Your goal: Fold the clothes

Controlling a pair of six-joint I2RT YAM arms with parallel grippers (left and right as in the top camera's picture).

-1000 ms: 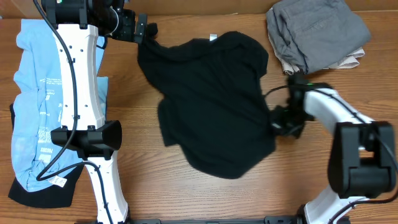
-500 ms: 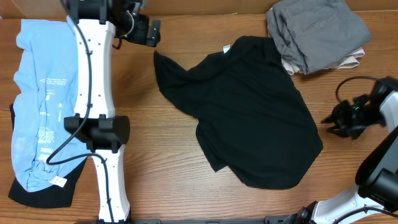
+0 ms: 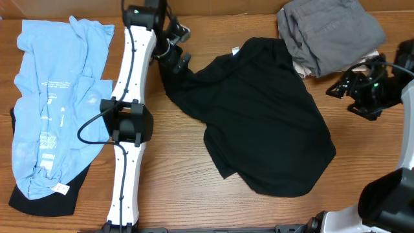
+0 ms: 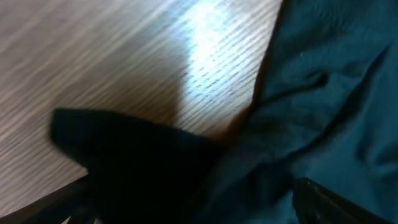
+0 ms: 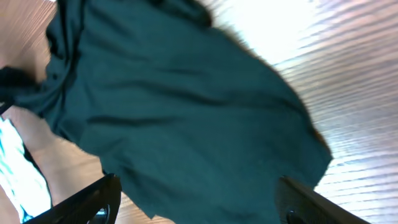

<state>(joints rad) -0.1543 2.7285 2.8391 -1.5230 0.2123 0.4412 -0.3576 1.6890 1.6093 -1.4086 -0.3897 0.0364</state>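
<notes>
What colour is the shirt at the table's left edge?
The shirt is light blue with white print; overhead view.

The shirt (image 3: 259, 116) at the left gripper (image 3: 180, 59) is plain black from overhead, though both wrist cameras render it dark teal. Both the left gripper and the right gripper (image 3: 335, 87) are black; the left arm (image 3: 132, 71) is white with black joints. To the left of the left gripper lies a light blue garment (image 3: 52, 97) with faint white print, with black cloth (image 3: 39, 202) under it. Near the right gripper, grey clothes (image 3: 326, 29) lie on a beige piece (image 3: 367, 63). The table (image 3: 174, 181) is brown, streaked wood grain.
</notes>
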